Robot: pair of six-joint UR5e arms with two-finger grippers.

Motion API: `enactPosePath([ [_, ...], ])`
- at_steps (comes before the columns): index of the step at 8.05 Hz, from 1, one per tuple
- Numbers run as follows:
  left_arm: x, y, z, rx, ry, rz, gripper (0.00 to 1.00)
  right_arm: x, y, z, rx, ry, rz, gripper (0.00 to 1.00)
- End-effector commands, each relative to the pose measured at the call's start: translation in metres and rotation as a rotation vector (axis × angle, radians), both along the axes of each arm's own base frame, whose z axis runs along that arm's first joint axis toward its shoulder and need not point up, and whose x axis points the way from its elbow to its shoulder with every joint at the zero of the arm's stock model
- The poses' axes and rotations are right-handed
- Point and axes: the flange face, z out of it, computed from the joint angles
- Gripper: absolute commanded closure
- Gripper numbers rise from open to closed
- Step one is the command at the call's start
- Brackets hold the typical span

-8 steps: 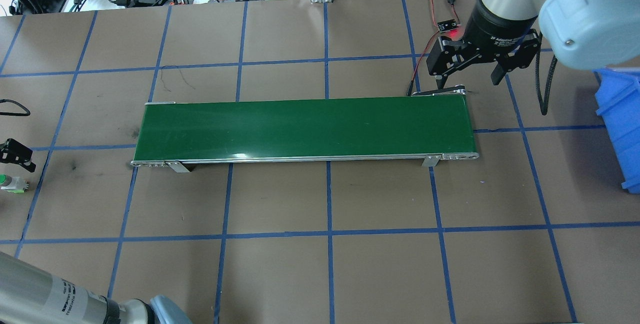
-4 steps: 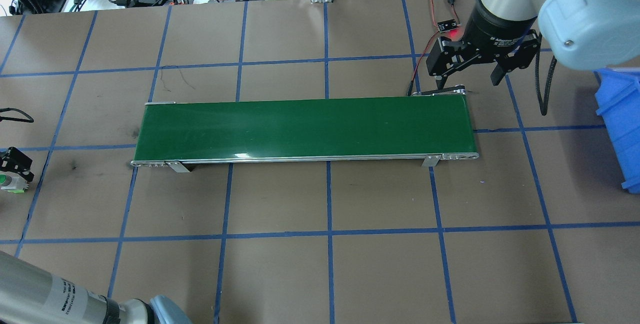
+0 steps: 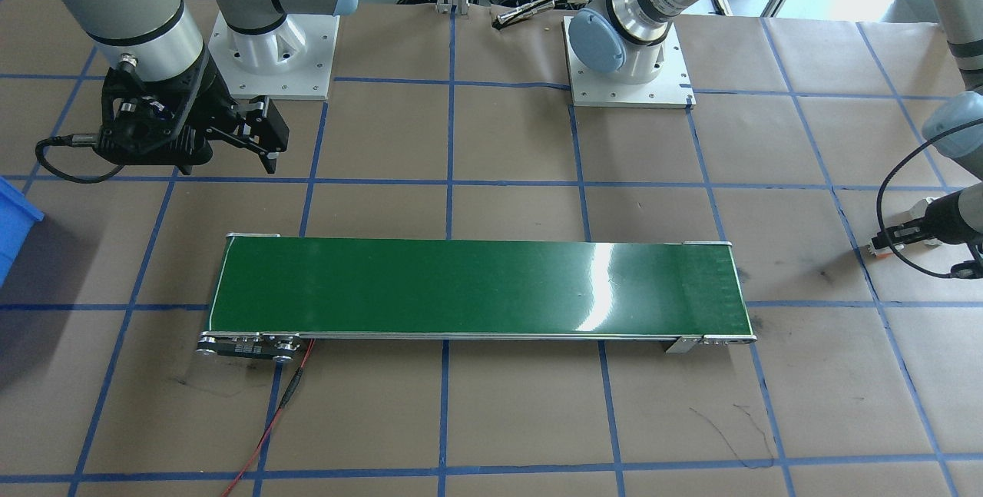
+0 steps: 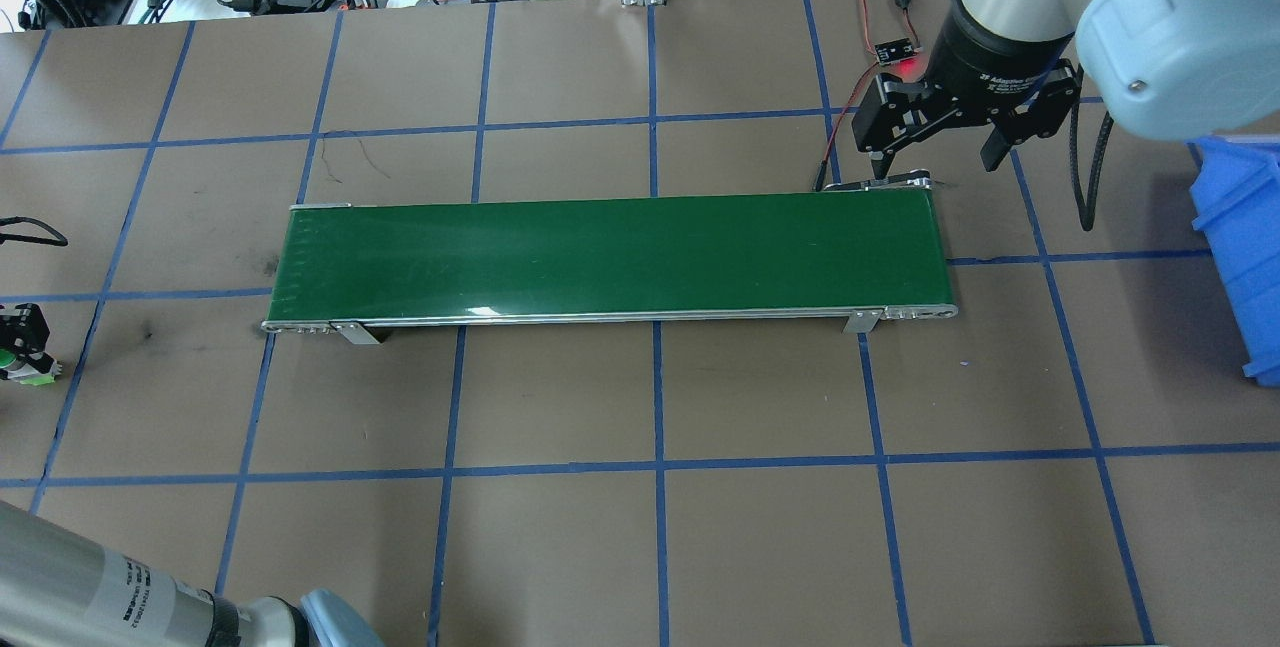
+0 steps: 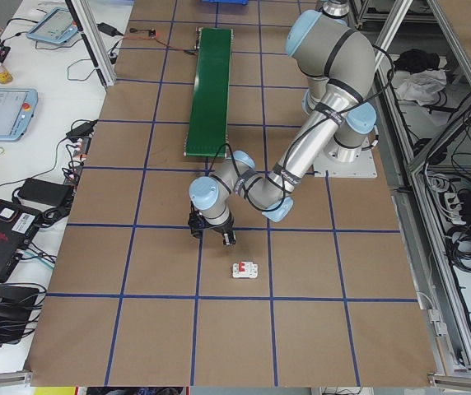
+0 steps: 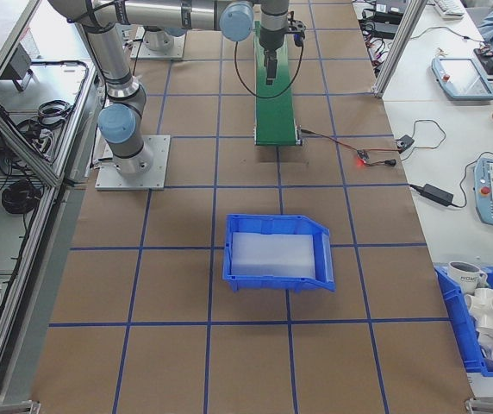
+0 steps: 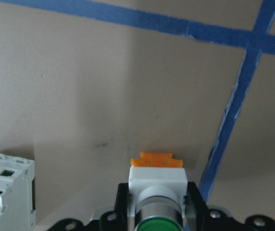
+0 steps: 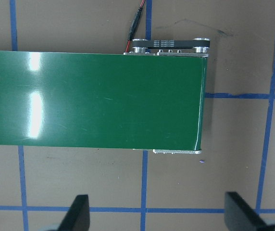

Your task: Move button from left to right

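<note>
Left claw (image 7: 152, 211) is clamped on the button (image 7: 156, 185) on the tabletop left of the belt, having come down over the last second. Breaker (image 7: 5, 192) sits beside. Belt (image 4: 610, 252) empty. Right claw (image 4: 935, 142) hangs open past its far end, waiting.

Green-capped button (image 7: 156, 195) between claw fingers

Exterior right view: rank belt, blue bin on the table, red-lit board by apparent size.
1. Blue bin, though it sits nearer the camera, which inflates it.
2. Belt, long but farther off.
3. Red-lit board, tiny.
</note>
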Motion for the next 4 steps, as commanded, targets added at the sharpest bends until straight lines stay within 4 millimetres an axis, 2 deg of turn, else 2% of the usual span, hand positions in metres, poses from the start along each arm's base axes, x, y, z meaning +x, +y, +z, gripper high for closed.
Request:
enactPosePath([
  [1,0.002,-0.001,0.011,-0.004,-0.005,-0.018,1.0,0.0,0.0,0.0,0.0,-0.001,0.0,0.0],
  [3,-0.006,0.002,0.048,-0.035,-0.017,-0.016,1.0,0.0,0.0,0.0,0.0,-0.003,0.0,0.0],
  [4,-0.021,-0.004,0.079,-0.073,-0.043,-0.037,1.0,0.0,0.0,0.0,0.0,-0.003,-0.001,0.0],
])
